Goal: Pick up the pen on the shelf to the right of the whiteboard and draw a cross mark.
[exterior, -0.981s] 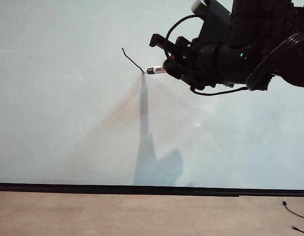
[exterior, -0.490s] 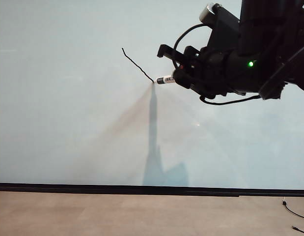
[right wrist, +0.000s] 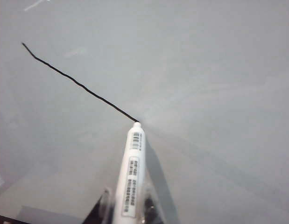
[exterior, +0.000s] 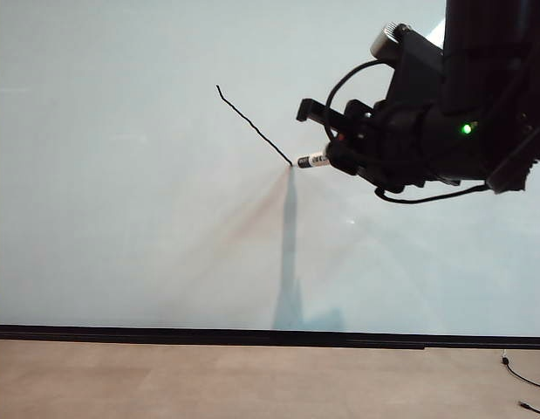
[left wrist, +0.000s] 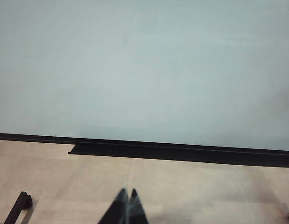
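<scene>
Right gripper [exterior: 332,160] reaches in from the upper right of the exterior view, its bulky black wrist held roughly level and pointing leftward at the whiteboard [exterior: 121,218]. Its jaws are closed on the pen [exterior: 312,161], which sticks out sideways from them with its tip pressed to the board. In the right wrist view the pen [right wrist: 131,175] shows a slim white barrel with blocks of black print along it, clamped between the two fingers [right wrist: 105,200] near its rear end, narrowing to a fine tip. A single thin black stroke [exterior: 252,125] runs on the board from its upper left end down and to the right, slightly wavy, and ends exactly at the pen tip; it is one line only, with no second stroke crossing it. The pen casts a tall dark shadow down the board below the tip.

Left gripper [left wrist: 127,205] sits low, well apart from the board, its jaws pressed together above the tan floor [left wrist: 205,186], pointing toward the black strip [left wrist: 181,153] along the board's lower edge.
</scene>
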